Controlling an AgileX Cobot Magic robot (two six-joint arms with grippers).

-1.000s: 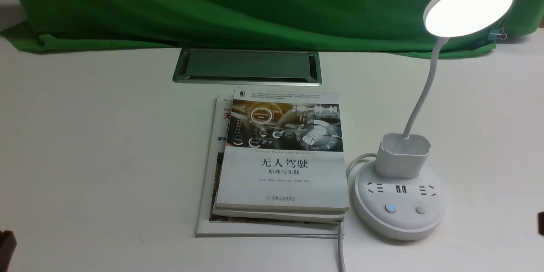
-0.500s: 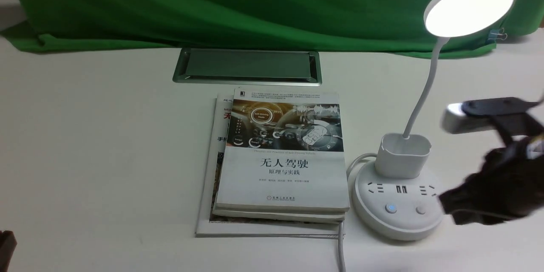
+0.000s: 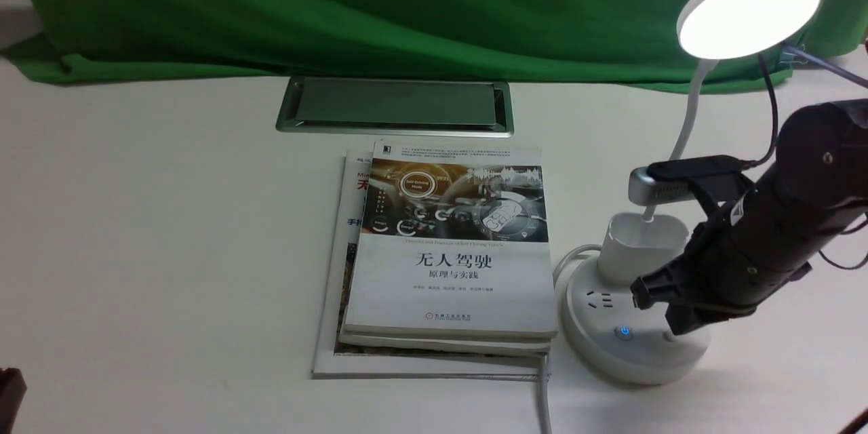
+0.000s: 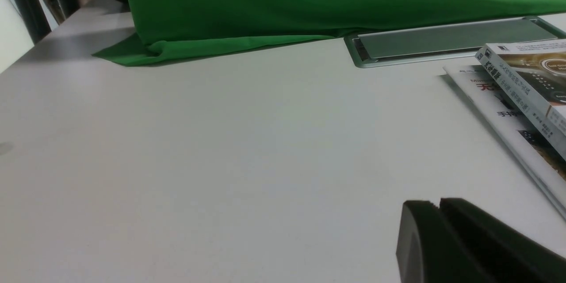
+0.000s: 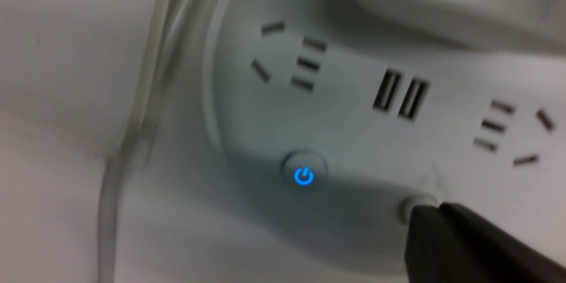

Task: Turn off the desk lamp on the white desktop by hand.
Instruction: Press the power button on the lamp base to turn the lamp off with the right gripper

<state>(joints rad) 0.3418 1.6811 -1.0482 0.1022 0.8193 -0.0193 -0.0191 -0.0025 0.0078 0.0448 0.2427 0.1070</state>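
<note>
While desk lamp [image 3: 746, 10] glows, right claw [image 3: 675, 322] slanted down, at unlit button [image 5: 409, 207].

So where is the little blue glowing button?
In the front view the blue button sits on the right side, on the lamp base, between the books and the tip of the right hand.

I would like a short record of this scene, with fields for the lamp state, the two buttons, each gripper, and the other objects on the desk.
Desk lamp: lit, on the white desktop
Power button: glows blue
Second button: unlit, partly hidden by the right gripper tip
Right gripper: shut, contact with button unclear
Left gripper: shut, far from the lamp
Books: stacked, left of the lamp base
</note>
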